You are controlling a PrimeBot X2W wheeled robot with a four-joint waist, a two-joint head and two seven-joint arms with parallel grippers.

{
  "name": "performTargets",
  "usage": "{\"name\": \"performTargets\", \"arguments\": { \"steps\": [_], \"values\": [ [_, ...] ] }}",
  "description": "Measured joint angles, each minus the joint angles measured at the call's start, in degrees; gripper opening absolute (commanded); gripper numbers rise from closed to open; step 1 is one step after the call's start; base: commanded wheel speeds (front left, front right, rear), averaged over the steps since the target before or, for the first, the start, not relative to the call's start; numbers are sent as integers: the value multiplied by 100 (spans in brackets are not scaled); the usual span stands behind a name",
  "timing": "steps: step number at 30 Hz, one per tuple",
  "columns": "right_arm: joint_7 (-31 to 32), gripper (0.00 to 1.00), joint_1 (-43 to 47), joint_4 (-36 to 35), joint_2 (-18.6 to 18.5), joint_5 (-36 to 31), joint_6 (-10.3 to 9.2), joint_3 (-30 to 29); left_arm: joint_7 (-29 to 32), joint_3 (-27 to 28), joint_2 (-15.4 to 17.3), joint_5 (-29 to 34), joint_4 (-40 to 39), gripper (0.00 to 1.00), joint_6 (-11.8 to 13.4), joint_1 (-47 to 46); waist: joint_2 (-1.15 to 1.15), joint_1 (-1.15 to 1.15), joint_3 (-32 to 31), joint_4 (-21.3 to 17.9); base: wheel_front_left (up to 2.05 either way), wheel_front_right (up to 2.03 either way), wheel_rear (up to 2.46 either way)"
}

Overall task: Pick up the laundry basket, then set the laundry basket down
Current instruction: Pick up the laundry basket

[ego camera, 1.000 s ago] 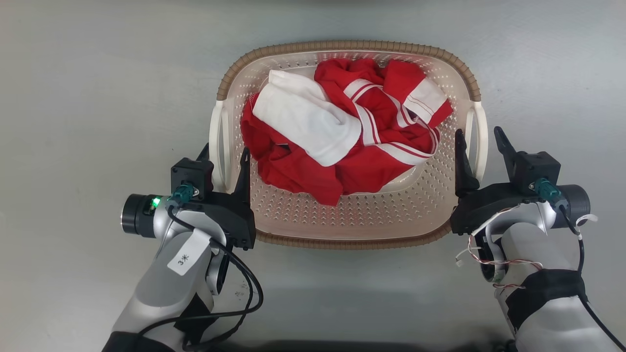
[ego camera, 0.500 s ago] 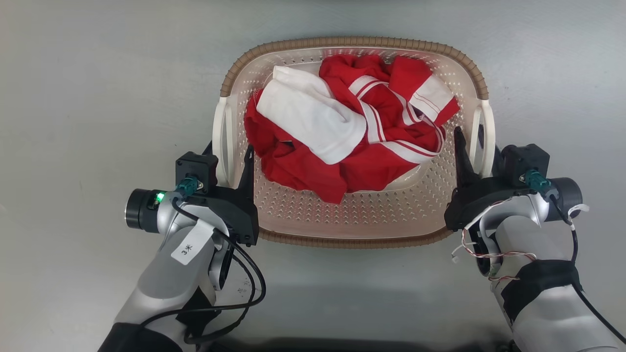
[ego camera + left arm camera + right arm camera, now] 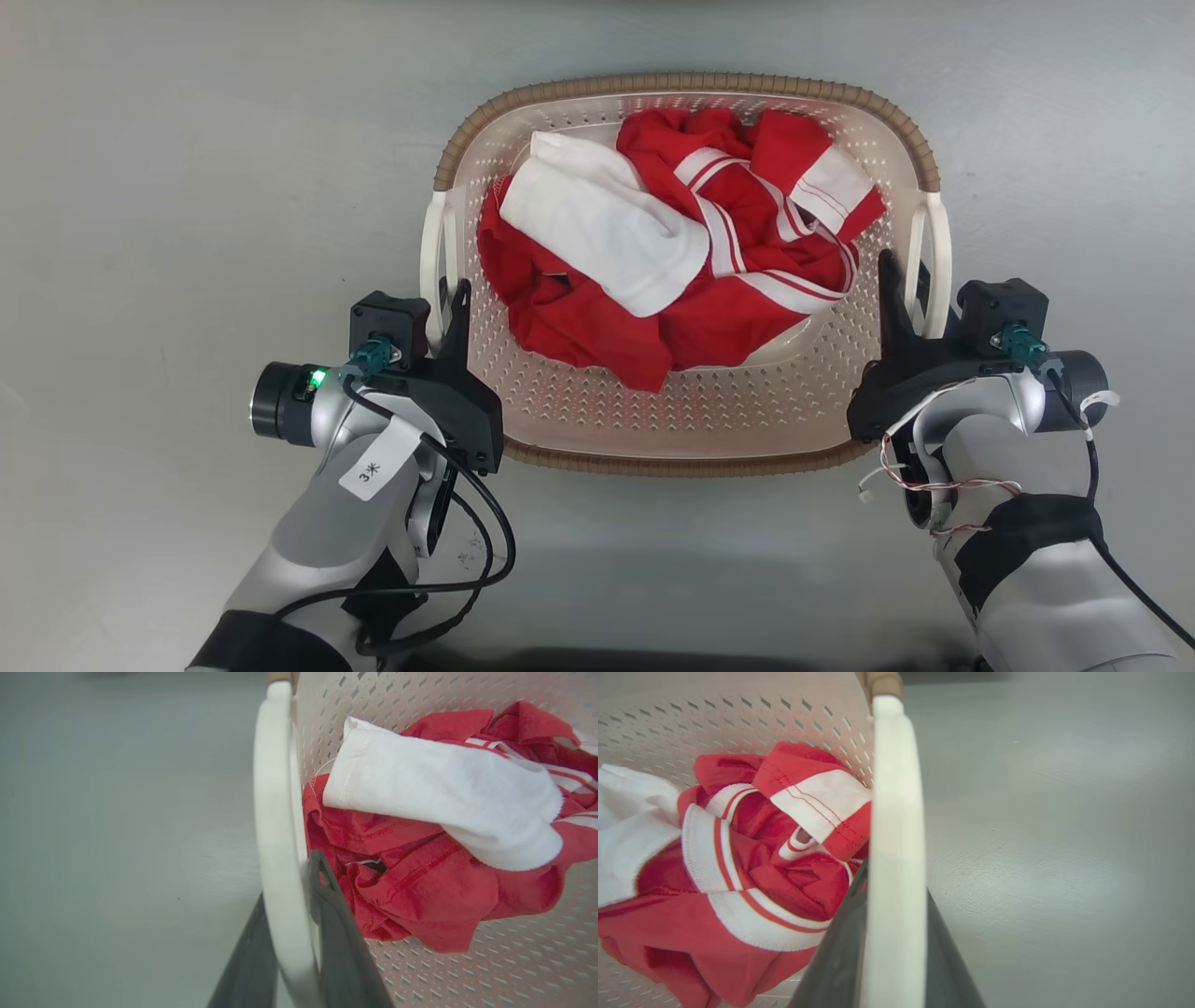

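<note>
The laundry basket [image 3: 681, 82] is cream, perforated and brown-rimmed, and sits in the middle of the head view with red and white clothes [image 3: 672, 252] inside. My left gripper [image 3: 442, 303] is shut on the basket's white left handle [image 3: 431, 243]. My right gripper [image 3: 910, 289] is shut on the white right handle [image 3: 941, 247]. In the left wrist view the left gripper [image 3: 292, 891] has a dark finger on each side of the handle [image 3: 275, 812]. The right gripper [image 3: 896, 886] clamps its handle [image 3: 894, 788] the same way. Whether the basket's base touches the floor is hidden.
A bare grey floor [image 3: 187, 187] lies all around the basket. My two pale forearms reach in from the bottom corners, with a loose black cable [image 3: 485, 560] on the left arm and thin wires [image 3: 934, 485] on the right.
Both grippers went from open around the handles to shut on them, the right one first. The basket has shifted slightly to the right in the head view.
</note>
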Motion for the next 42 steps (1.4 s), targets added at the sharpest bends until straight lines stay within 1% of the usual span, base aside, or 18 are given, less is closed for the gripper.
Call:
{"name": "performTargets", "arguments": {
  "steps": [8,10,14,20,27,30,35,42],
  "values": [
    [1,0,3,208,-7,202,-70,174,2,-188,-4,-132,136,0,25,-26,0,0,-175,31,0,0,0],
    [1,0,6,275,-7,314,-76,269,2,-250,-7,-294,187,0,30,-16,0,0,-278,41,0,0,0],
    [1,0,13,381,-7,424,-111,409,2,-320,-8,-380,260,0,32,-10,0,0,-442,50,0,0,0],
    [0,0,26,556,-4,544,-120,653,2,-409,-15,-458,390,0,46,41,0,0,-757,50,0,0,0],
    [19,0,173,789,2,865,-126,1045,38,-603,-15,-706,535,0,57,320,0,0,-1225,43,0,0,0],
    [152,0,279,843,4,1036,-166,1213,140,-710,-16,-766,609,0,47,446,0,0,-1455,35,0,0,0],
    [394,0,552,918,12,1392,-178,1507,385,-849,-22,-858,764,0,-13,662,-1,0,-1856,11,0,0,0],
    [746,0,963,881,38,1862,-235,1965,623,-928,-25,-1044,999,0,-83,1000,-1,-1,-2440,-50,0,0,0]
  ]
}}
